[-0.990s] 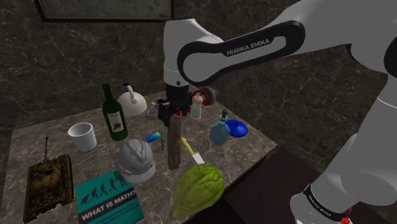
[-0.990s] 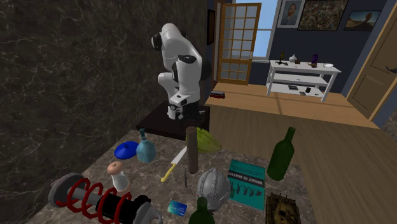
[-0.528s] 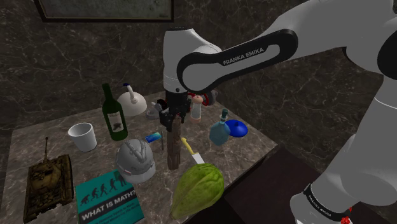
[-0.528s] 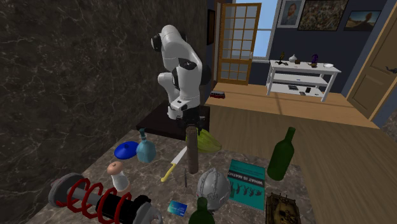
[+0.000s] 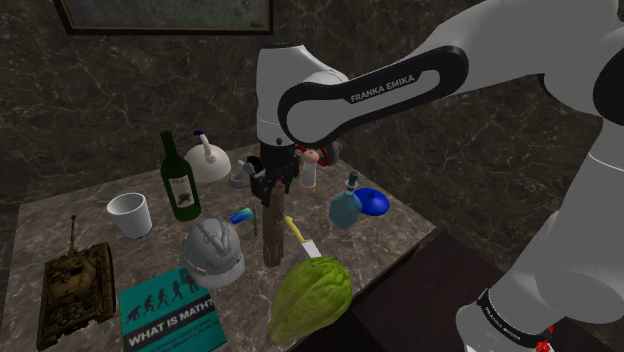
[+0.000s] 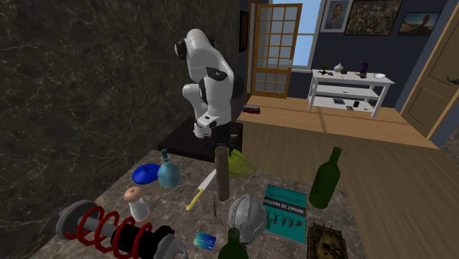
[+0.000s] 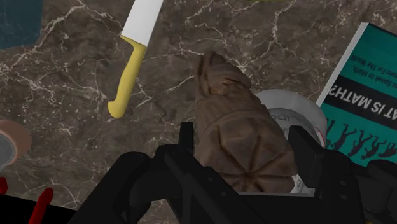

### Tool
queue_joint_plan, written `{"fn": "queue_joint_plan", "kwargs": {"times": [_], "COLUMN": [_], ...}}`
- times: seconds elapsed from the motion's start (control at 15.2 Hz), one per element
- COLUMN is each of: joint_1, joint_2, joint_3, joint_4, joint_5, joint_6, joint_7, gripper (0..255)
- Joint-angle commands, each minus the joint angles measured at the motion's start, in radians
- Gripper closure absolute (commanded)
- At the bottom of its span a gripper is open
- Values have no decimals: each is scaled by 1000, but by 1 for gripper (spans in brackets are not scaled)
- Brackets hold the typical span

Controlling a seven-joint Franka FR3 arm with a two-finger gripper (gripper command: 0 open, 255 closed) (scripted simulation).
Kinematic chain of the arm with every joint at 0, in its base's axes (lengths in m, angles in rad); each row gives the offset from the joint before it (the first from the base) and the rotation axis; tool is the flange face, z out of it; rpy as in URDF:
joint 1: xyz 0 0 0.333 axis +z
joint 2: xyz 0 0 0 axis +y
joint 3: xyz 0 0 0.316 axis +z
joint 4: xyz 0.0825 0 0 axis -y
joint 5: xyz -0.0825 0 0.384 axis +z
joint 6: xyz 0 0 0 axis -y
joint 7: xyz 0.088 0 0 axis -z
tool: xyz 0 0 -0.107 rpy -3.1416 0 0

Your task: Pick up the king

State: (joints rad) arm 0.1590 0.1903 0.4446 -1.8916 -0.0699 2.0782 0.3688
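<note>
In the shoulder view, the brown king (image 5: 271, 235) stands upright on the marble tabletop (image 5: 400, 235), between a grey helmet (image 5: 213, 250) and a yellow-handled knife (image 5: 297, 235). The black pincer (image 5: 268, 190) is down over its top.

In the second exterior view, the pincer (image 6: 215, 140) sits directly above the upright king (image 6: 222, 176).

In the wrist view, the king's carved head (image 7: 238, 137) lies within the pincer (image 7: 242, 135). Whether it is clasped or merely bracketed cannot be told. A teal book (image 7: 366, 95) lies nearby.

Your king (image 7: 236, 139) looks like matt, rough carved wood. It stands on a polished, white-veined dark marble tabletop (image 7: 63, 83). The green bottle (image 5: 180, 185) is glossy glass, and the knife (image 7: 132, 57) has a smooth yellow handle.
</note>
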Motion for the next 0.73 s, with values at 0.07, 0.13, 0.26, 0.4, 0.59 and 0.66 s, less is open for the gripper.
{"fn": "queue_joint_plan", "kwargs": {"times": [0.07,0.13,0.26,0.4,0.59,0.66], "joint_1": [-1,-2,-3,-3,-4,-4], "joint_2": [-9,-13,-22,-29,-39,-42], "joint_3": [1,2,3,3,4,5], "joint_4": [14,23,40,58,88,98], "joint_5": [6,8,12,16,22,23], "joint_6": [-24,-36,-61,-86,-124,-136], "joint_7": [-4,-5,-8,-10,-13,-14], "gripper": [255,255,255,255,255,255]}}
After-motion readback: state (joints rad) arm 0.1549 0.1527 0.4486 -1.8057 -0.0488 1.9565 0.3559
